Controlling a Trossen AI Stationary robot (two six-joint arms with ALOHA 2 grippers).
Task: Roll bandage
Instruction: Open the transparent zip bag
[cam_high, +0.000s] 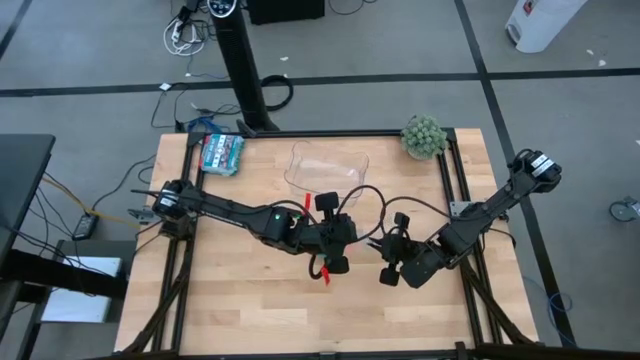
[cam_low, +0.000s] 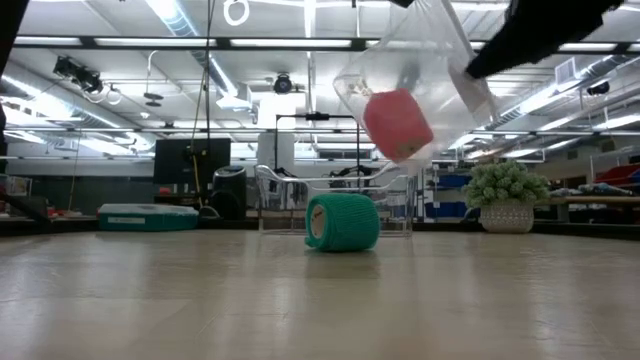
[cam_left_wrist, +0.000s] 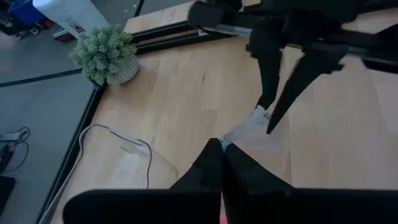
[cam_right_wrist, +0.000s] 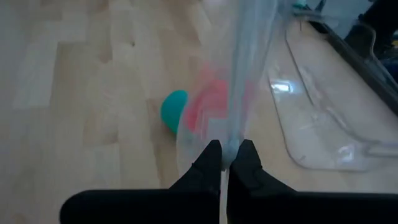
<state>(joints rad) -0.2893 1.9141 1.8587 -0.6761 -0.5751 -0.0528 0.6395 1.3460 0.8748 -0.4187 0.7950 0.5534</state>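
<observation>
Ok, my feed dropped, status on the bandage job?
Left gripper and right gripper both shut on clear plastic bag holding pink roll, lifted. Teal fabric bandage rolled, lying on table. Nothing touching it.

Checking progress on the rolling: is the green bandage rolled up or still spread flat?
Rolled up. The bandage sits on the table as a compact cylinder lying on its side, with no loose strip visible.

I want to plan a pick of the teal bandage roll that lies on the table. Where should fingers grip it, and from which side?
The bandage lies on its side as a compact cylinder, its open core facing the low camera's left. Probably best to come straight down from above and close the fingers across its two flat ends, so that it cannot roll away. Both grippers are busy holding up the clear bag above it.
</observation>
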